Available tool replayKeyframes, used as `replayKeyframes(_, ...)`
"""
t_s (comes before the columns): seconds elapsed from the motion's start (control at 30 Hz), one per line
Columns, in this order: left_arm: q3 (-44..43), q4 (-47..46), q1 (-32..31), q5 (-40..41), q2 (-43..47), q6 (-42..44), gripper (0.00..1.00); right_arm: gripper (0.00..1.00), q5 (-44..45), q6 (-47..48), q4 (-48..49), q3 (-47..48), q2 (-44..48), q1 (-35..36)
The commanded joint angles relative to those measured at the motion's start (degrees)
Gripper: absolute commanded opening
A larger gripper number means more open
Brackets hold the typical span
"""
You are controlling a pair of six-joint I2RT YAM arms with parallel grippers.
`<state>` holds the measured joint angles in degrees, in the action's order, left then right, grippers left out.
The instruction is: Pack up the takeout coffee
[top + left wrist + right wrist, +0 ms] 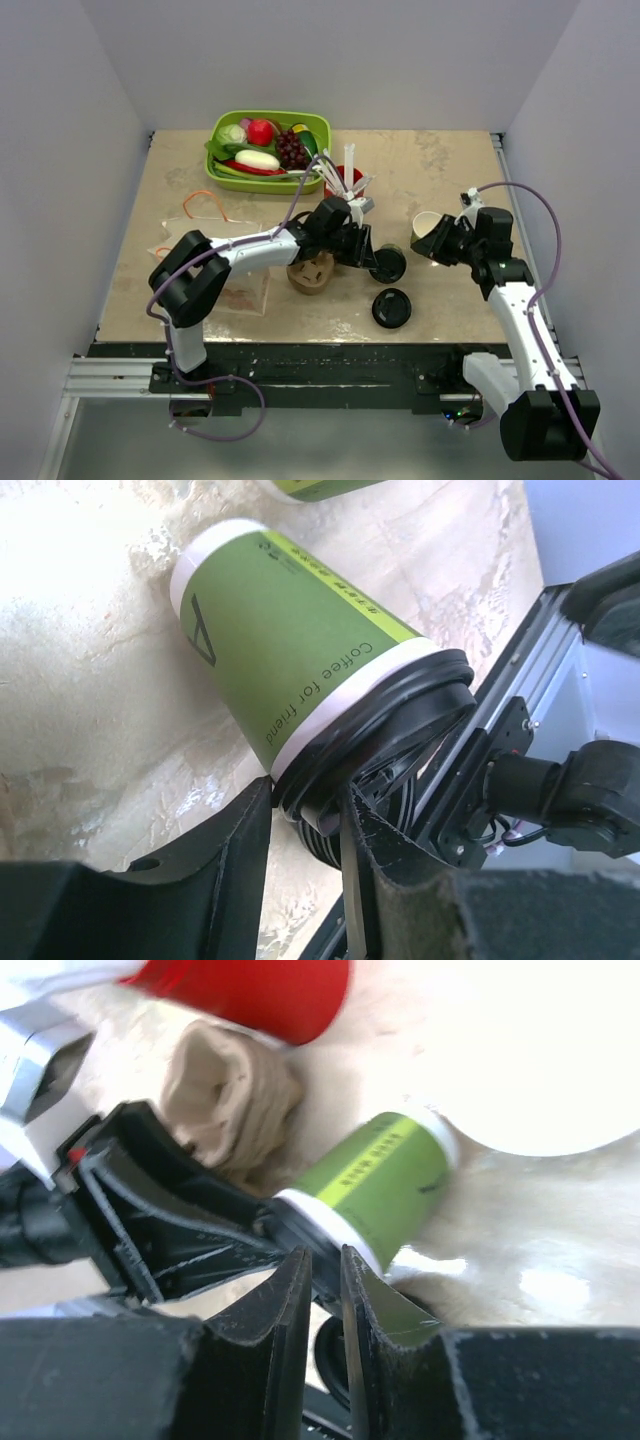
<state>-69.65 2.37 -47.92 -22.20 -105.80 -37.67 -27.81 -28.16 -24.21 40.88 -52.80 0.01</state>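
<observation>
At the tan table's (440,170) middle, the lidded takeout coffee (290,650) is upright, the left gripper (306,798) pinching its lid end. It is not yet sitting in the nearby carrier (310,275) (packing remains); the right gripper (327,1260) is keeping only a slit between its fingers, hold unclear.

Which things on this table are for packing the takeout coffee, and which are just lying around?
For the job: green cup with black lid, open paper cup, loose black lid, cardboard cup carrier, probably the clear bag.
Just lying about: red cup of white sticks, green tray of vegetables.
</observation>
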Motion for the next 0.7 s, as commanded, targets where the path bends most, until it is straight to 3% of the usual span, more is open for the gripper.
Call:
replayKeyframes(0.0,-2.0,1.8,0.0,1.3,-1.3,2.3,0.31,0.23,6.2,1.4,-3.8,1.9,-0.8,0.2)
replayKeyframes(0.2,-4.4,1.8,0.1,1.2,-1.8,1.2,0.32,0.24,-2.8,2.8,0.0,0.8,-0.6,0.1)
replayKeyframes(0.23,-5.0,1.8,0.1,1.2,-2.0,0.8,0.33,0.31,-3.2,3.9,0.3,0.6,-0.6,0.1)
replayKeyframes(0.37,-6.3,1.5,0.2,1.0,-1.8,-0.3,0.35,0.42,-2.9,4.4,1.2,-0.1,0.1,0.1)
replayKeyframes(0.53,-10.4,3.3,1.3,0.4,-3.6,-0.7,0.36,0.47,-3.0,4.8,2.5,0.1,-1.4,0.2)
replayKeyframes(0.57,-11.0,3.6,1.5,0.3,-3.9,-0.8,0.38,0.47,-2.4,4.7,2.7,0.3,-1.6,0.1)
replayKeyframes(0.6,-11.7,4.3,1.6,0.1,-4.5,-0.7,0.46,0.47,-2.1,4.4,3.1,0.5,-1.7,0.2)
replayKeyframes(0.67,-13.4,4.8,1.6,0.1,-5.1,-0.1,0.49,0.48,-0.1,3.0,3.0,1.7,-2.0,0.2)
